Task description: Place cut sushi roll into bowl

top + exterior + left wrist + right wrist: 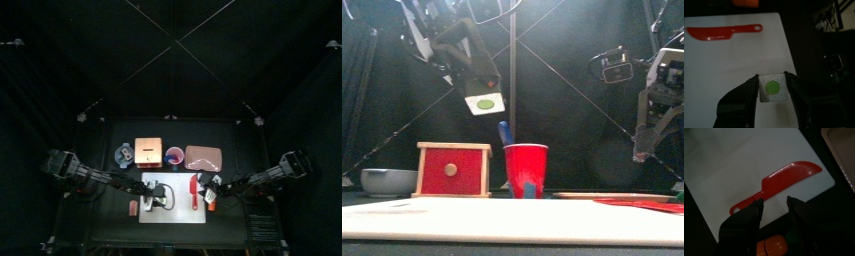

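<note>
A piece of the cut sushi roll [773,88], pale with a green centre, is pinched between the jaws of my left gripper [773,78]. In the front view this piece [484,102] hangs high above the white cutting board [502,222], with the left gripper [481,90] shut on it. The pale blue-grey bowl [389,181] stands at the table's far left, beside the orange box [453,170]. From above, the bowl [124,154] is behind and left of the left gripper [158,196]. My right gripper [775,201] hovers open over the red knife [784,178].
A red cup [527,170] stands behind the board with a blue stick in it. A pink tray [203,157] lies at the back right. The red knife [198,190] rests on the board's right side. A small red thing [134,207] lies left of the board.
</note>
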`<move>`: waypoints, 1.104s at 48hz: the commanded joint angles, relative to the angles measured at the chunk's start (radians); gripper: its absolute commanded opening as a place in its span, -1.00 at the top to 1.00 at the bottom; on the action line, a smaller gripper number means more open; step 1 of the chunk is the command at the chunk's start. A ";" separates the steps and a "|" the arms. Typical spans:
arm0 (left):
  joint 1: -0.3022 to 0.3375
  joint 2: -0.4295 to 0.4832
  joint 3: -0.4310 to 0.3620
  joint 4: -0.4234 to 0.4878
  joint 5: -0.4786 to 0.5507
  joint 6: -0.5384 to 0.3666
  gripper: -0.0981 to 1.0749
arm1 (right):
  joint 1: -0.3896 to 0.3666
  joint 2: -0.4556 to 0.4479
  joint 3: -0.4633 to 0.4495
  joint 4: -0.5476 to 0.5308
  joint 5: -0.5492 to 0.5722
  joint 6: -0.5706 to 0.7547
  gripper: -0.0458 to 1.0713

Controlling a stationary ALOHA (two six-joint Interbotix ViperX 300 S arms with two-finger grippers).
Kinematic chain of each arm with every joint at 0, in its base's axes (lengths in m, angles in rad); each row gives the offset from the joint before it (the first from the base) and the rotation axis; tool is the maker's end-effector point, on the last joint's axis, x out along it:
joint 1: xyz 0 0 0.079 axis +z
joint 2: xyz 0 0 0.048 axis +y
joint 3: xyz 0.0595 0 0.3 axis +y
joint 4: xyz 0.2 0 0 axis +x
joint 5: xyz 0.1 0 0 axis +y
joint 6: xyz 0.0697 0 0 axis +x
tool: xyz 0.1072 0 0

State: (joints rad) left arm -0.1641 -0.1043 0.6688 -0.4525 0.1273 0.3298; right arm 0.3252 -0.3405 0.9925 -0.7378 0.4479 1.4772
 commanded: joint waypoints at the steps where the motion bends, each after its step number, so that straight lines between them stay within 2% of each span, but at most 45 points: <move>1: 0.057 -0.115 0.083 -0.012 -0.044 0.000 -0.23 | 0.002 -0.011 -0.009 -0.002 -0.003 0.002 -0.51; 5: 0.123 -0.196 0.176 -0.023 -0.094 0.002 -0.23 | 0.000 -0.011 -0.009 -0.002 -0.003 -0.006 -0.51; 14: 0.331 -0.391 0.371 -0.032 -0.198 0.002 -0.23 | -0.008 -0.008 0.000 -0.003 -0.003 -0.008 -0.51; 24: 0.494 -0.620 0.497 -0.043 -0.242 0.000 -0.23 | -0.008 -0.006 0.005 -0.002 -0.003 -0.008 -0.51; 29: 0.583 -0.690 0.557 -0.063 -0.264 0.000 -0.22 | -0.009 -0.005 0.005 -0.005 -0.003 -0.008 -0.51; 37: 0.727 -0.712 0.643 -0.107 -0.270 0.003 -0.23 | -0.009 -0.003 0.005 -0.009 -0.003 -0.008 -0.51; 43: 0.821 -0.699 0.664 -0.115 -0.259 0.003 -0.23 | -0.009 -0.002 0.005 -0.011 -0.003 -0.009 -0.51; 53: 0.836 -0.657 0.675 -0.110 -0.227 0.003 -0.30 | -0.015 0.000 0.005 -0.011 -0.003 -0.009 -0.51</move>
State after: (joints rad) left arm 0.6719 -0.7793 1.3545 -0.5660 -0.1028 0.3313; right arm 0.3145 -0.3329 1.0063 -0.7455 0.4479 1.4711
